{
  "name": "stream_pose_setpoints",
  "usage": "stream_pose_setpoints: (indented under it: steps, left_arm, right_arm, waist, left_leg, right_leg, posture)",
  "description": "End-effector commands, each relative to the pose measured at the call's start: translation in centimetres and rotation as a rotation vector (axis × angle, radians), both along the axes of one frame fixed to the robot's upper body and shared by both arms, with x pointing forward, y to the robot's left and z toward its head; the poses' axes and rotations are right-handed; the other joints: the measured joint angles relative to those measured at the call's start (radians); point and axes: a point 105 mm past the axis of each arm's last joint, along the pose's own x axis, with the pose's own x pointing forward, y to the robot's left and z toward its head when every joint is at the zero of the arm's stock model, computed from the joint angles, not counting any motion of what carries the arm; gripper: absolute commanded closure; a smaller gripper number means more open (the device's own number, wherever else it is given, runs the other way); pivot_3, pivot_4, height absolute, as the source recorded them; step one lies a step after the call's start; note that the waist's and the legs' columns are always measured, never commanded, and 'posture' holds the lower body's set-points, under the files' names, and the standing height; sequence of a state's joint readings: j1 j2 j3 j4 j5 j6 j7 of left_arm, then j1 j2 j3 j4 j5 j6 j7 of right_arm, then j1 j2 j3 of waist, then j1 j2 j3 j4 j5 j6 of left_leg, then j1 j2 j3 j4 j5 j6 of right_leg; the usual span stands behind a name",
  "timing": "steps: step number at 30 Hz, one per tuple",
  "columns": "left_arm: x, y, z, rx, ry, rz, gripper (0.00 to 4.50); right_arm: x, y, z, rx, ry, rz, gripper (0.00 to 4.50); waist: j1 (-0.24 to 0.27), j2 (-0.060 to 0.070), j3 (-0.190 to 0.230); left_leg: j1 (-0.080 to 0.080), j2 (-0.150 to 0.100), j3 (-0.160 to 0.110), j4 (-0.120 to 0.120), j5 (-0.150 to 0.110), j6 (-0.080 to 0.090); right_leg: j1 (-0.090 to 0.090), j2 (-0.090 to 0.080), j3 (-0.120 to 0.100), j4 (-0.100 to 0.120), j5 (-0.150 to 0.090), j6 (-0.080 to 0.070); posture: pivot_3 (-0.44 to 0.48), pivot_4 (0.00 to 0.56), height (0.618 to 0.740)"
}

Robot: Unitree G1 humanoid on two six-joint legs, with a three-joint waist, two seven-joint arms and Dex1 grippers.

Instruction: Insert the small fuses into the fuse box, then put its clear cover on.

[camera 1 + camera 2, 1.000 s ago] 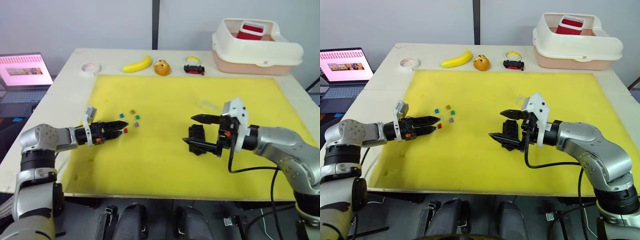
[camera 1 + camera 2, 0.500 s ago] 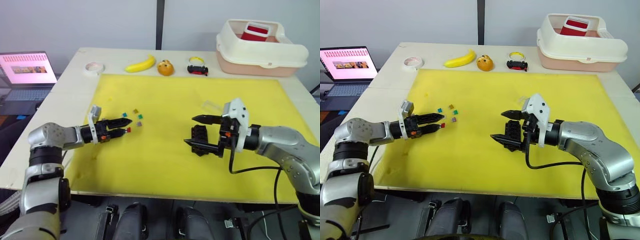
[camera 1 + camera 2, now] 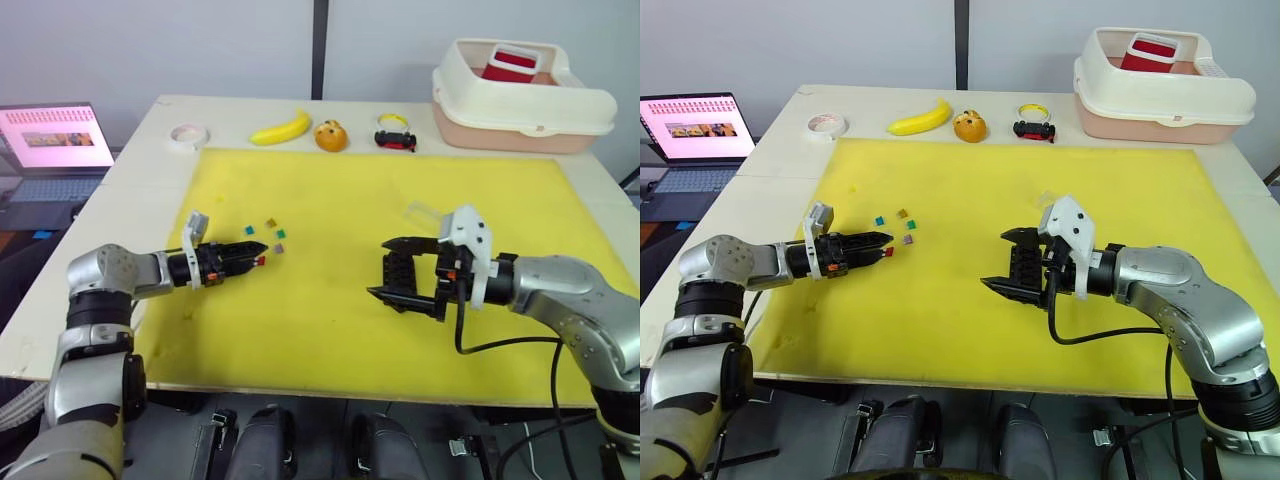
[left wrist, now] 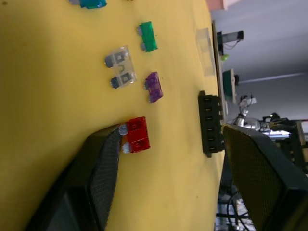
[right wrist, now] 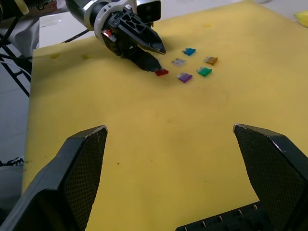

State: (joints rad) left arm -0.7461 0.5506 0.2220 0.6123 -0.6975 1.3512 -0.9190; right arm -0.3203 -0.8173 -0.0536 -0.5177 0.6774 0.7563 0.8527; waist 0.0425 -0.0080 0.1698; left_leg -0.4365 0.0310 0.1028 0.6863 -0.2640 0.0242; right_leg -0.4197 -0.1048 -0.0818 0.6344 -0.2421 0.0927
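Note:
Several small fuses lie on the yellow mat (image 3: 330, 190): blue (image 3: 248, 230), green (image 3: 281, 234), purple (image 3: 279, 247), grey (image 4: 120, 67) and red (image 3: 259, 261). My left gripper (image 3: 258, 255) is open and low over the mat, one fingertip touching the red fuse (image 4: 136, 134). The black fuse box (image 3: 402, 272) lies right of centre. My right gripper (image 3: 379, 267) is open, its fingers held in the air above the box. The clear cover (image 3: 422, 212) lies on the mat just beyond the box.
Along the table's far edge sit a tape roll (image 3: 186, 134), a banana (image 3: 278, 129), an orange round thing (image 3: 331, 135) and a black-and-red toy car (image 3: 397, 140). A cream bin (image 3: 520, 95) stands at the back right. A laptop (image 3: 55, 140) is at the left.
The camera shifted at first. My left gripper reached a little further right, to the red fuse. My right gripper sank slightly, still well above the fuse box.

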Motion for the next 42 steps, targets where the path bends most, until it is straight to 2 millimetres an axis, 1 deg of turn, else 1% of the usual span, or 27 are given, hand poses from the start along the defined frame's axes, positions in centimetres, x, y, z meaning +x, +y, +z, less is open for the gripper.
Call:
stream_pose_setpoints:
  steps: [1,2,4,6,15,16,18,19,20,22,23,26,29,30,34,36,40,42]
  left_arm:
    - [-0.5,-0.7,-1.3,0.0,0.05,-0.023,0.86]
    - [-0.5,-0.6,-1.3,-0.004,0.05,-0.017,1.13]
    - [-0.5,-0.4,-1.5,0.001,0.054,-0.005,1.8]
    - [-0.6,-0.4,-1.9,0.029,0.056,-0.01,2.71]
    - [-0.8,-0.5,-2.1,0.028,0.056,-0.019,2.71]
    - [-0.9,-0.5,-2.2,0.031,0.058,-0.019,2.98]
    - [-1.0,-0.3,-3.1,0.093,0.07,-0.02,3.6]
    - [-1.0,-0.3,-3.4,0.112,0.068,-0.02,4.11]
    - [-1.0,-0.4,-3.4,0.11,0.066,-0.023,4.44]
    - [-1.1,-0.6,-3.0,0.109,0.043,-0.036,4.44]
    - [-1.2,-0.6,-2.9,0.103,0.04,-0.035,4.44]
    - [-1.1,-0.3,-2.5,0.101,0.036,-0.022,4.44]
    - [-1.2,0.0,-1.2,0.088,0.008,-0.028,4.44]
    - [-1.3,0.0,-0.3,0.069,-0.008,-0.033,4.44]
    - [-1.5,0.1,4.6,-0.01,-0.104,-0.062,4.44]
    - [-1.8,-0.1,6.5,-0.037,-0.142,-0.079,4.44]
    - [-2.2,-1.1,10.3,-0.077,-0.261,-0.129,4.44]
    - [-2.4,-2.3,11.2,-0.085,-0.3,-0.164,4.44]
  right_arm:
    - [-0.1,-0.1,0.5,-0.014,-0.038,0.011,0.0]
    - [-0.1,-0.1,0.5,-0.016,-0.036,0.012,0.0]
    - [-0.1,-0.2,0.4,-0.02,-0.034,0.014,0.0]
    - [-0.1,-0.2,0.4,-0.02,-0.035,0.016,0.0]
    - [-0.1,-0.3,0.4,-0.026,-0.036,0.018,0.0]
    - [-0.1,-0.3,0.4,-0.025,-0.038,0.019,0.0]
    - [-0.1,-0.2,0.5,-0.024,-0.041,0.02,0.0]
    - [-0.1,-0.2,0.5,-0.024,-0.043,0.021,0.0]
    - [-0.1,-0.1,0.4,-0.025,-0.044,0.023,0.0]
    - [-0.2,0.0,0.4,-0.028,-0.045,0.029,0.0]
    - [-0.3,0.0,0.4,-0.029,-0.044,0.032,0.0]
    - [-0.5,-0.1,0.5,-0.034,-0.044,0.037,0.0]
    - [-0.4,-0.4,0.8,-0.034,-0.044,0.033,0.0]
    - [-0.4,-0.4,0.9,-0.029,-0.044,0.029,0.0]
    - [-0.8,-0.3,1.8,0.029,-0.033,0.029,0.0]
    - [-1.0,-0.1,2.4,0.067,-0.027,0.029,0.0]
    - [-0.9,0.5,4.1,0.21,-0.002,0.009,0.0]
    - [-0.7,1.2,4.9,0.313,0.028,-0.008,0.0]
  waist:
    - [0.0,0.0,0.0]
    - [0.0,0.0,0.0]
    - [-0.001,0.0,0.0]
    - [-0.003,0.0,0.0]
    - [-0.005,0.0,0.0]
    - [-0.005,0.0,0.0]
    - [-0.005,0.0,0.0]
    - [-0.005,0.0,0.0]
    - [-0.005,0.0,0.0]
    - [-0.006,0.001,-0.001]
    - [-0.006,0.001,-0.001]
    - [-0.006,0.001,-0.001]
    - [-0.008,0.001,-0.001]
    - [-0.009,0.001,0.0]
    - [-0.014,-0.001,0.0]
    - [-0.014,-0.001,0.001]
    - [-0.016,-0.001,0.001]
    - [-0.019,-0.001,0.001]
  left_leg:
    - [0.0,0.0,0.0,0.0,0.0,0.0]
    - [0.001,0.0,0.0,0.0,0.0,0.0]
    - [0.001,0.0,0.0,0.0,0.0,0.001]
    - [0.001,0.0,0.0,0.0,0.0,0.001]
    - [0.001,0.001,0.0,0.0,0.0,0.001]
    - [0.001,0.001,0.0,0.0,0.0,0.001]
    - [0.001,0.001,0.0,0.0,0.0,0.001]
    - [0.001,0.001,0.0,0.0,0.0,0.001]
    - [0.001,0.0,0.0,0.0,0.0,0.001]
    - [0.002,0.001,0.0,0.0,-0.001,0.001]
    - [0.003,0.001,0.001,0.0,-0.003,0.005]
    - [0.003,0.001,0.0,0.0,-0.003,0.005]
    - [0.003,0.001,0.001,0.0,-0.003,0.005]
    - [0.003,0.001,0.001,0.0,-0.003,0.005]
    - [0.003,0.001,0.0,-0.001,-0.003,0.005]
    - [0.002,0.001,0.0,-0.001,-0.002,0.003]
    - [0.002,0.001,0.0,-0.001,0.0,0.001]
    - [0.002,0.002,0.0,-0.001,0.0,0.0]
  right_leg:
    - [0.0,0.0,0.0,0.0,0.0,0.0]
    - [0.001,0.0,0.0,0.0,0.0,0.0]
    - [0.001,0.0,0.0,0.0,0.0,0.0]
    - [0.0,0.0,0.0,0.0,0.0,0.0]
    - [0.0,0.0,0.0,0.0,0.0,0.0]
    - [0.0,0.0,0.0,0.0,0.0,0.0]
    - [0.0,0.0,0.0,0.0,0.0,0.0]
    - [0.0,0.0,0.0,0.0,0.0,0.0]
    - [0.0,0.0,0.0,0.0,0.0,0.0]
    - [0.001,0.0,0.0,0.0,0.0,0.0]
    - [0.002,0.0,0.0,0.0,0.0,0.0]
    - [0.002,0.0,0.0,0.0,0.0,0.0]
    - [0.001,0.0,0.0,0.0,0.0,0.0]
    - [0.001,0.0,0.0,0.0,0.0,0.0]
    - [0.001,0.0,0.0,0.0,0.0,0.0]
    - [0.001,0.0,0.0,0.0,0.0,0.0]
    - [0.001,0.0,0.0,0.0,0.0,0.0]
    - [0.001,0.0,0.0,0.0,0.0,0.0]
  posture:
    - [0.0,0.15,0.74]
    - [0.0,0.15,0.74]
    - [0.0,0.15,0.74]
    - [0.0,0.15,0.74]
    - [0.0,0.15,0.74]
    - [0.0,0.15,0.74]
    - [0.0,0.15,0.74]
    - [0.0,0.15,0.74]
    - [0.0,0.15,0.74]
    - [0.0,0.15,0.74]
    - [0.0,0.15,0.74]
    - [0.0,0.15,0.74]
    - [0.0,0.15,0.74]
    - [0.0,0.15,0.74]
    - [0.0,0.15,0.74]
    - [0.0,0.15,0.74]
    - [0.0,0.15,0.74]
    - [0.0,0.15,0.74]
